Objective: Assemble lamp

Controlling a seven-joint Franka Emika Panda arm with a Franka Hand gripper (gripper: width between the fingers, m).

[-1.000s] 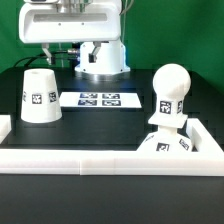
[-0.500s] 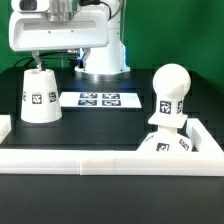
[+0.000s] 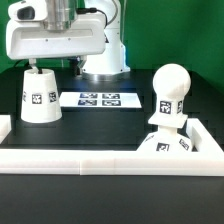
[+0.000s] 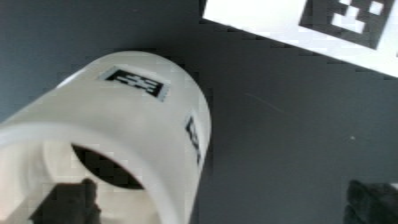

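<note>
The white cone shade (image 3: 40, 95) stands on the black table at the exterior view's left, with a tag on its side. My gripper (image 3: 53, 67) hangs just above its top, open and empty. In the wrist view the shade (image 4: 125, 110) fills the left of the frame, its top opening showing. My gripper (image 4: 217, 203) has one finger (image 4: 64, 203) over the shade's top and the other over bare table. The ball-shaped bulb (image 3: 170, 88) stands upright on the blocky base (image 3: 163, 146) at the exterior view's right.
The marker board (image 3: 97, 99) lies flat on the table between the shade and the bulb; a corner shows in the wrist view (image 4: 329, 25). A long white border rail (image 3: 80, 162) runs along the front and turns up both sides. The robot's base (image 3: 102, 58) stands behind.
My gripper has moved toward the exterior view's left and come down to just above the shade's top. The shade, bulb and base have not moved.
</note>
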